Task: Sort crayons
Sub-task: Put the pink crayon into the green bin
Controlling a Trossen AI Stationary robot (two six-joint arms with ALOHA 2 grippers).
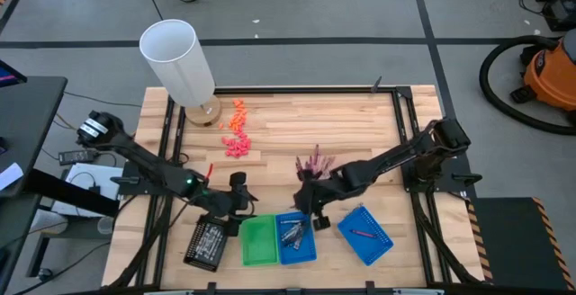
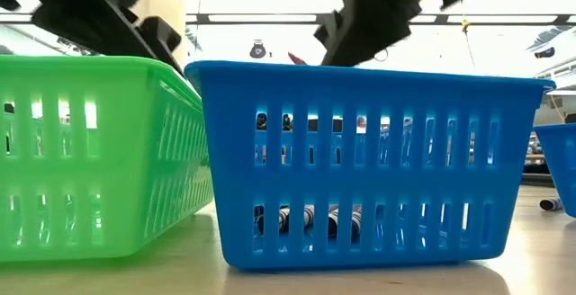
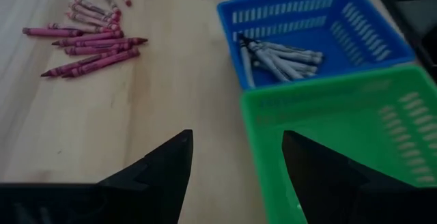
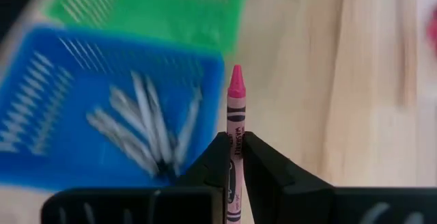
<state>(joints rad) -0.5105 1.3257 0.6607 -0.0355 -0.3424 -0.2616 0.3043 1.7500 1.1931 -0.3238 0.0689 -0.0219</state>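
Magenta crayon (image 4: pixel 235 108) is standing pinched in the right tool (image 4: pixel 234 157), its long axis pointing straight ahead, hovering beside the blue tray of silver crayons (image 4: pixel 147 125). Green tray (image 1: pixel 257 239) is lying at nine o'clock. Left tool (image 3: pixel 235 166) is waiting spread over the desk (image 3: pixel 136 121).

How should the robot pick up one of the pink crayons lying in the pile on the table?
Grip a crayon at the edge of the pile of pink crayons around its middle, coming straight down from above. They lie flat on the table, close together and fanned out, so fingers should straddle the thin shaft crosswise, where neighbours leave a gap.
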